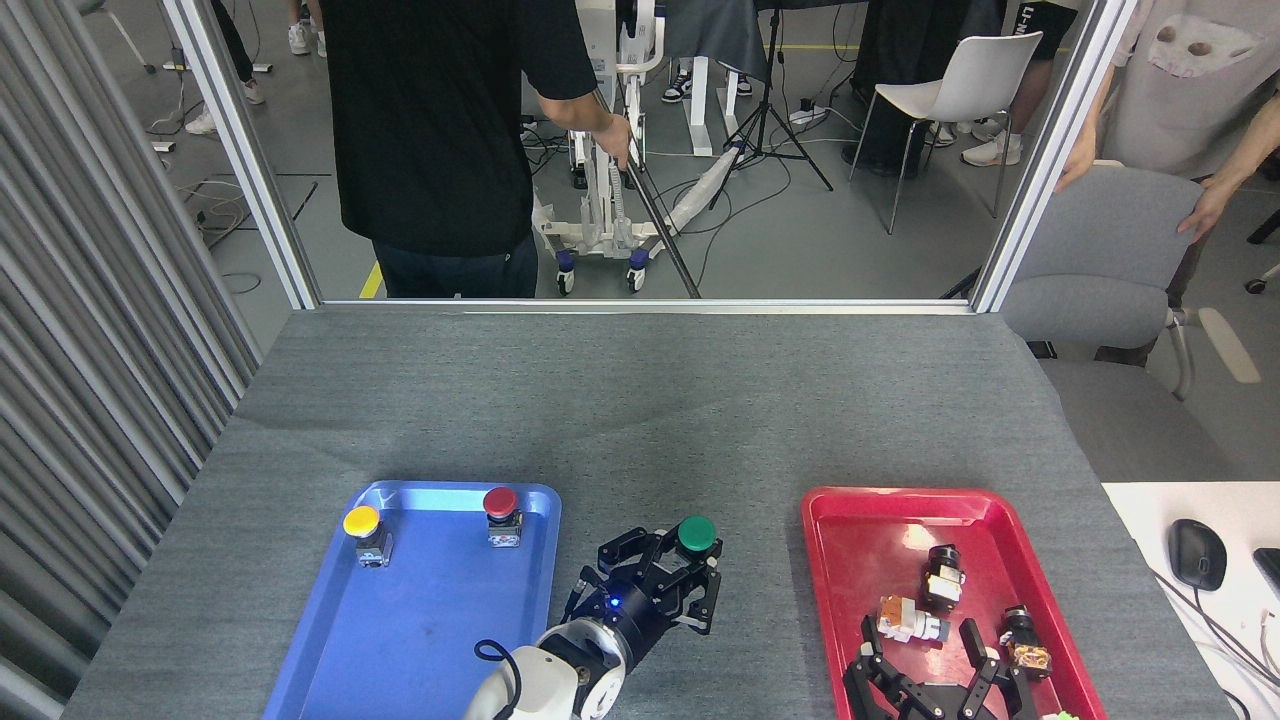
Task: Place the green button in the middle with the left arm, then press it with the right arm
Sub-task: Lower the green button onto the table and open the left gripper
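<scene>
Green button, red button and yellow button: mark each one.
green button [696, 533], head view, on its domed cap.
red button [500, 501], head view, on its cap.
yellow button [361, 520], head view, on its cap.

Flat blue plastic tray near left w/ a yellow-top button & a red-top button at its far end. Flat red plastic tray near right w/ small switch parts. Black computer mouse far right.
</scene>
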`<control>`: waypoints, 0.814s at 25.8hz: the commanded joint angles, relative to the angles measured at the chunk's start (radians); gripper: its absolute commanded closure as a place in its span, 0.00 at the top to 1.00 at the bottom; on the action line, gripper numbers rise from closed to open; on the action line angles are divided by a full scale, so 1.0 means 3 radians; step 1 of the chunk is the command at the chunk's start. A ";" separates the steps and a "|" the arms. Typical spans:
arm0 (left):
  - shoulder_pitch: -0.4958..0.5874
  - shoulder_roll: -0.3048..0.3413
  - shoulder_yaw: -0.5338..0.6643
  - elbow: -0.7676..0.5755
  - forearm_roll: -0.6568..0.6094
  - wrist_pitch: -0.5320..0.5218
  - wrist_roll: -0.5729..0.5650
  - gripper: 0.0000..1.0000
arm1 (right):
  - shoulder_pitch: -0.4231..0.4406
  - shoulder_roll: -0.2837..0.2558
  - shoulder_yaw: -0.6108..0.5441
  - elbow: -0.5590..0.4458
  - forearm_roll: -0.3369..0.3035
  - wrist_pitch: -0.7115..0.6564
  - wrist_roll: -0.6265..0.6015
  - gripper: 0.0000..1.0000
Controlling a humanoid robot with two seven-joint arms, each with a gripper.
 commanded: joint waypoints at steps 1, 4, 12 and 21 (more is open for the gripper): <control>-0.0042 0.0001 -0.0002 0.0097 0.0214 -0.0114 0.0096 0.16 | -0.0001 -0.0002 -0.0006 0.0005 0.0000 -0.0003 0.0003 1.00; -0.0058 0.0001 -0.0002 0.0178 0.0235 -0.0099 0.0096 0.16 | -0.0001 -0.0007 0.0000 0.0010 0.0000 -0.0008 0.0003 1.00; -0.0083 0.0006 -0.0120 0.0419 0.0225 -0.0002 0.0096 0.18 | -0.0001 -0.0022 0.0005 0.0015 0.0000 -0.0008 0.0003 1.00; -0.0052 0.0006 -0.0120 0.0485 0.0209 -0.0012 0.0106 0.26 | -0.0001 -0.0033 0.0005 0.0025 0.0000 -0.0008 -0.0002 1.00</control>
